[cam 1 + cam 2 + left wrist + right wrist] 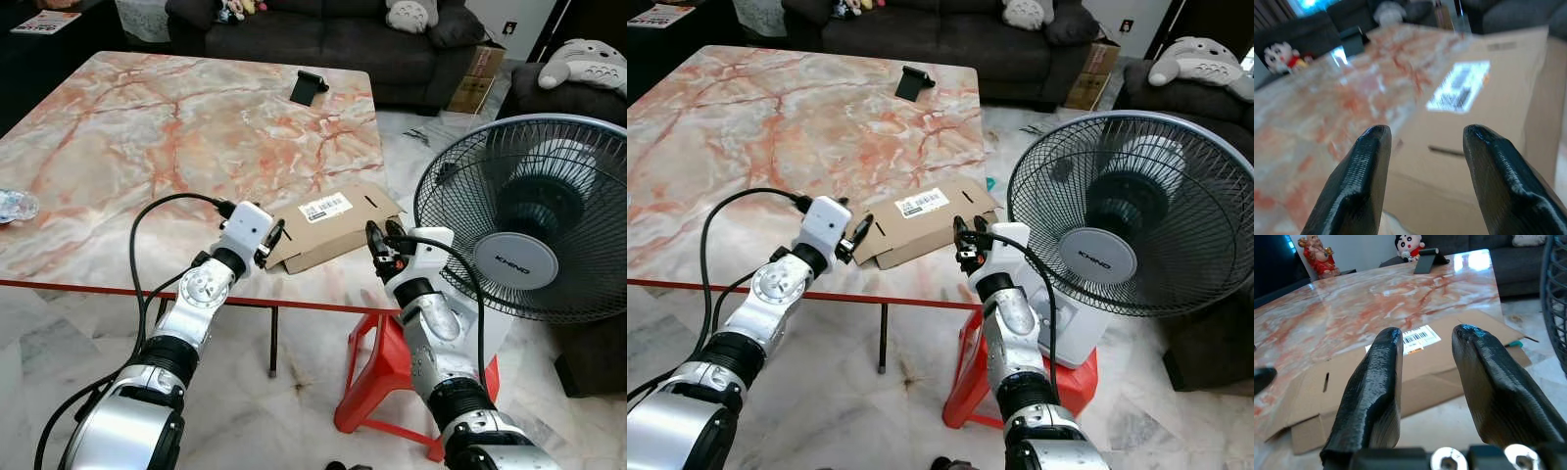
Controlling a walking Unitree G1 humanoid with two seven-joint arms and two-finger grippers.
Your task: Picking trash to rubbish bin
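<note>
1. At the near right corner of the marble bench (147, 127) lies a flattened cardboard box (338, 227), white barcode label (324, 208) facing up, its right flap reaching past the bench edge.
2. At about 9 o'clock of the cardboard, the left pincer (277, 238) sits just at its near left corner, fingers (1364, 171) spread with a gap between them; the left wrist view looks along them onto the brown sheet and its label.
3. At about 3 o'clock of the cardboard, the right pincer (376, 243) hovers at the sheet's near right edge, its 2 fingers (1376, 387) also spread apart and pinching nothing; whether they touch the cardboard I cannot tell.
4. At 12 o'clock, near the far edge of the bench, stands a small black phone stand (309, 86).
5. At 9 o'clock, on the left bench edge, a crumpled clear plastic bottle (15, 206) lies well apart from the cardboard.
6. At 3 o'clock, a standing fan (524, 220) sits just beside the right arm, above a red plastic stool (377, 377) on the tiled floor.
7. At 12 o'clock beyond the bench, a dark sofa (323, 34) carries plush toys.
</note>
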